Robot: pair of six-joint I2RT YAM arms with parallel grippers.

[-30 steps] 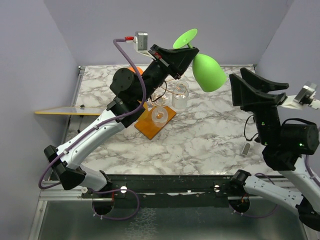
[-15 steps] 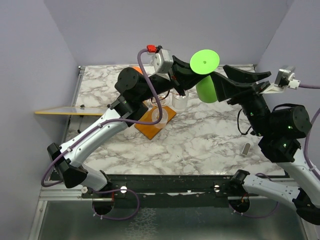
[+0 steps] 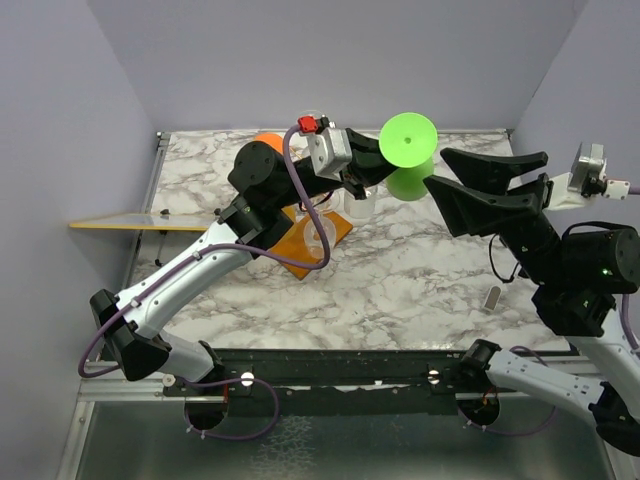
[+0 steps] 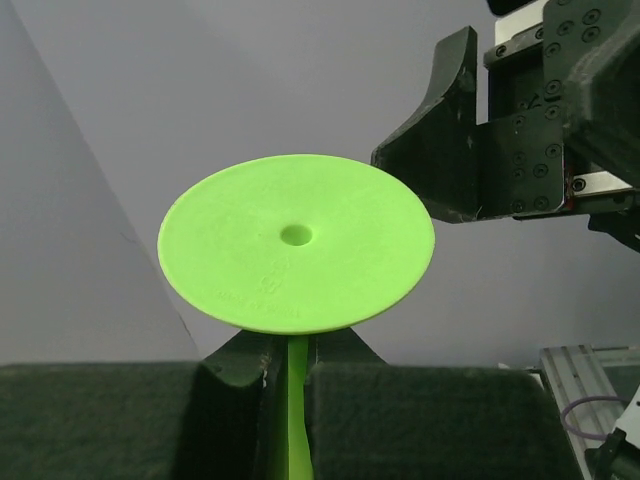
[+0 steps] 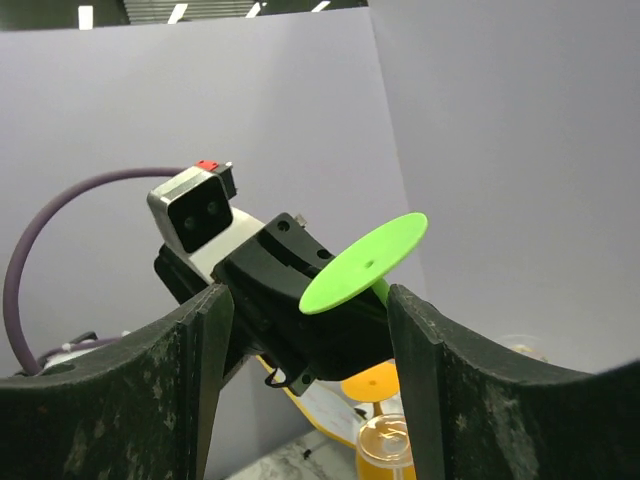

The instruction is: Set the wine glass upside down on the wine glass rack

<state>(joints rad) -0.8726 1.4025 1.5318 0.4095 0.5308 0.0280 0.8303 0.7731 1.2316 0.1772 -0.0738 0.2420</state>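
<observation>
L arm: left gripper (image 3: 376,166) is clamped tight on the stem of the green wine glass (image 3: 408,140). Jaws are nearly closed, w/ only the thin stem between the pads (image 4: 230,420). Left wrist view confirms it: the stem comes up out of the finger slot and the round foot sits right above, flat face to cam.

Glass is up in the air, foot uppermost and bowl below, so roughly inverted but tilted. In top view the bowl is only partly hidden behind the foot.

R arm: right gripper (image 3: 438,171) has jaws spread wide, nothing in them. Fingers point left at the glass, tips just beside the bowl on its right side. Contact or small gap, can't tell from top view. In right wrist view the glass foot and L gripper are framed between its two fingers (image 5: 200,360).

wine glass rack (image 3: 300,258): wood base sits on the marble table (image 3: 420,275), centre-left, partly under the L wrist. Gold wires are hard to make out. At least three clear glasses (image 3: 320,232) are at it, prob hanging on the arms. The green glass is above and to the right of the rack, apart from it, not on it.

Misc: small grey piece (image 3: 491,297) lies on the table near the R arm.
</observation>
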